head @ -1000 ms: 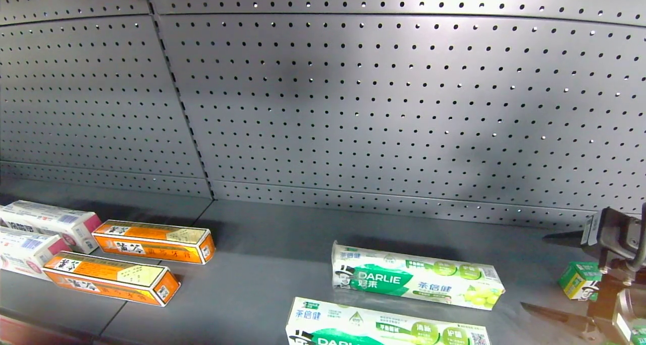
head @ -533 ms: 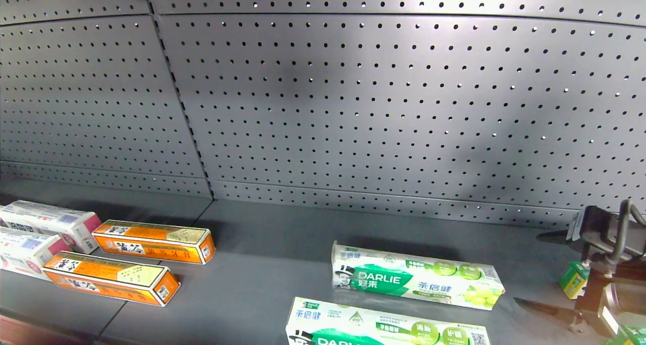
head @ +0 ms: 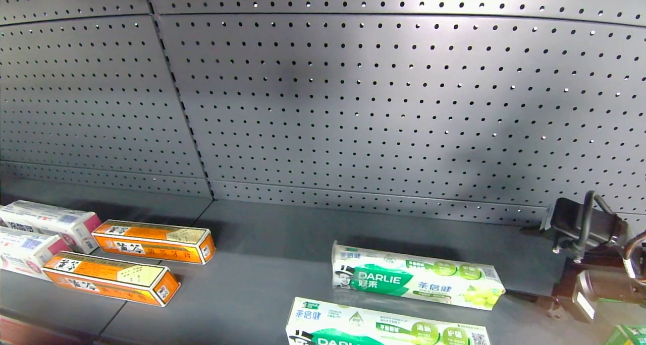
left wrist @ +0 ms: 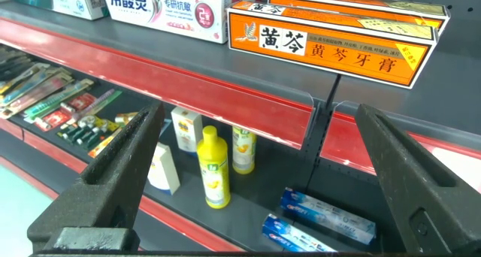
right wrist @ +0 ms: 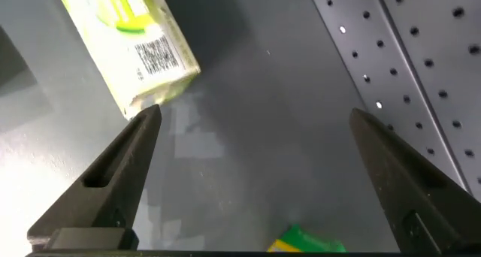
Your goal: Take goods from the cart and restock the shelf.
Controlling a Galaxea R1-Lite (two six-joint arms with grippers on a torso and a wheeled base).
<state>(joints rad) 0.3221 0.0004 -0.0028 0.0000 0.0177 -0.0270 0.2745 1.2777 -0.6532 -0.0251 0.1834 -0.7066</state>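
Two green toothpaste boxes lie on the grey shelf (head: 262, 254): one (head: 416, 277) in the middle, one (head: 383, 330) at the front edge. My right gripper (head: 520, 262) hovers open over the shelf's right end, just right of the middle green box, with nothing between its fingers. The right wrist view shows that box's barcoded end (right wrist: 143, 54) beside one finger, with my right gripper (right wrist: 254, 116) above bare shelf floor and a small green box (right wrist: 308, 240) near its base. My left gripper (left wrist: 259, 114) is open and empty in front of the shelf edge, below the orange boxes (left wrist: 323, 39).
Two orange boxes (head: 154, 241) (head: 111, 278) and two white-and-pink boxes (head: 50, 224) lie at the shelf's left end. A pegboard back wall (head: 353, 108) closes the rear. Lower shelves hold yellow bottles (left wrist: 214, 170), blue toothpaste boxes (left wrist: 323, 216) and toothbrushes (left wrist: 52, 95).
My right gripper has moved left and deeper over the shelf, staying open. The small green box seen beside it earlier is now hidden behind the arm in the head view.
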